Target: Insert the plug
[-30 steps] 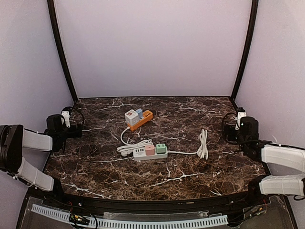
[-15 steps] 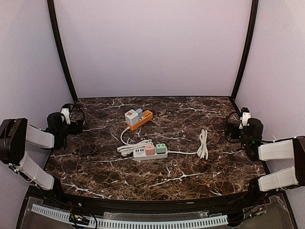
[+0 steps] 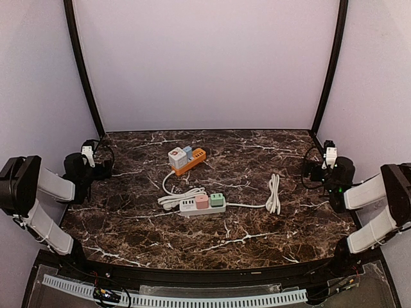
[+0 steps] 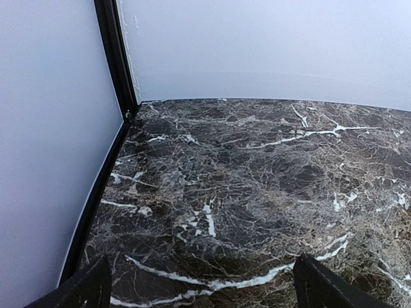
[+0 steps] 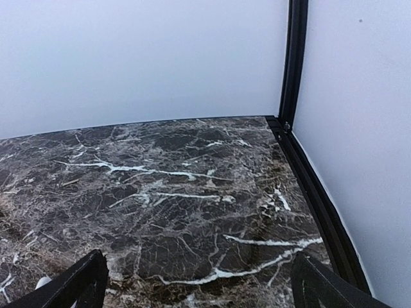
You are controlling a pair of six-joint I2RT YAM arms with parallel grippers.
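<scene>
A white power strip (image 3: 201,205) lies mid-table with a pink plug (image 3: 201,201) and a green plug (image 3: 217,199) seated in it. Its white cord runs right to a coiled bundle (image 3: 274,193). An orange power strip (image 3: 190,160) lies behind it with a white cube adapter (image 3: 176,156) and a blue plug (image 3: 187,152). My left gripper (image 3: 103,172) is at the far left edge, open and empty; its fingertips (image 4: 87,289) frame bare marble. My right gripper (image 3: 313,172) is at the far right edge, open and empty, its fingertips (image 5: 83,279) over bare marble.
A second white cord bundle (image 3: 176,199) lies left of the white strip. Black frame posts (image 3: 87,70) stand at the back corners. White walls close the table on three sides; a wall edge (image 4: 109,160) runs by the left gripper and another (image 5: 314,186) by the right.
Both arms have stayed at the table's side edges; the right arm's upper links have swung upright. The strips and plugs have not moved.
</scene>
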